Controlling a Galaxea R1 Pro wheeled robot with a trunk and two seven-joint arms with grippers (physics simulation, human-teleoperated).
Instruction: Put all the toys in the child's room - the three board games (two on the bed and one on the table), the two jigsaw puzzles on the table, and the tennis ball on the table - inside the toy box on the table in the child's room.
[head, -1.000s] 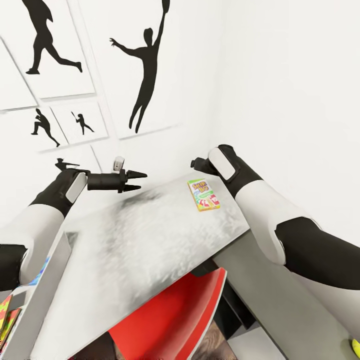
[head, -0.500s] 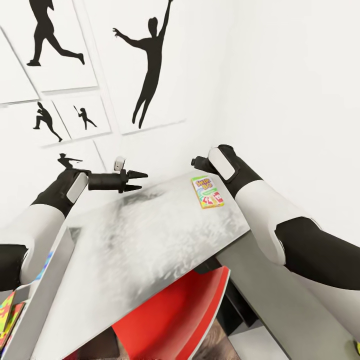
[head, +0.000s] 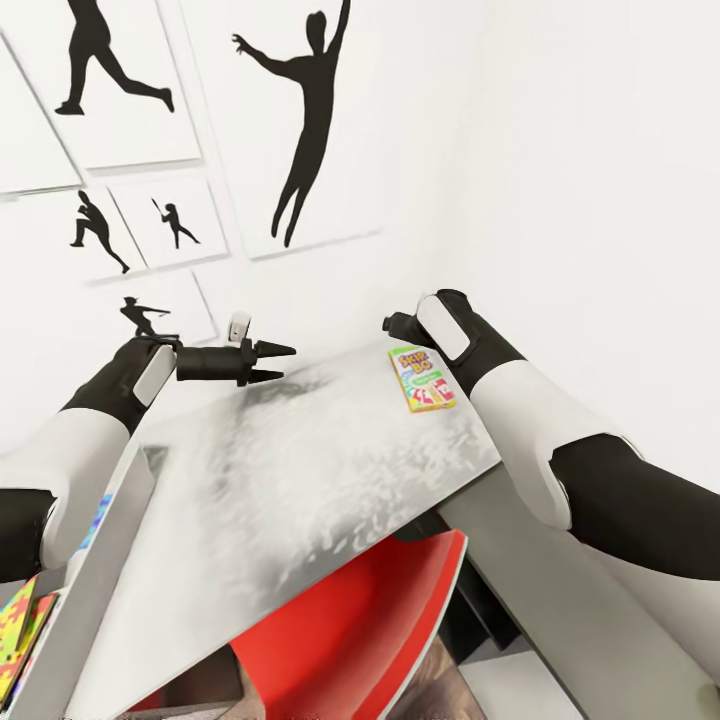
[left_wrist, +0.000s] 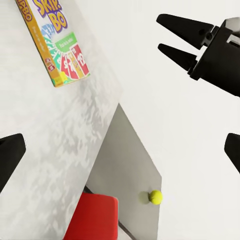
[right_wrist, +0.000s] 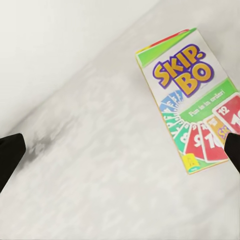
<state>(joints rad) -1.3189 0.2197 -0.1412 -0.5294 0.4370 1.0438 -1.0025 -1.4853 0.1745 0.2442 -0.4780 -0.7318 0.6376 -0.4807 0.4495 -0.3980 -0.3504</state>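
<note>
The orange-green Skip-Bo board game (head: 423, 380) lies flat on the mottled pale table (head: 300, 480) close to the wall corner, large in the right wrist view (right_wrist: 192, 100). My right gripper (left_wrist: 161, 34) hovers open just above and beside it. My left gripper (head: 285, 363) hangs open over the table's far edge, a good way left of the game. The tennis ball (left_wrist: 155, 197) rests on a plain grey stretch of table. A jigsaw puzzle (head: 20, 630) peeks in at the lower left. A grey sloping slab (head: 100, 560) stands beside it; whether it is the toy box I cannot tell.
A red chair (head: 350, 630) is tucked under the table's near edge. White walls with black silhouette prints (head: 300, 130) close off the far side and the right. A grey table section (head: 570, 610) runs under my right forearm.
The whole picture has drifted slightly right, so the camera has turned. Both arms keep their pose and the Skip-Bo game has not moved on the table.
</note>
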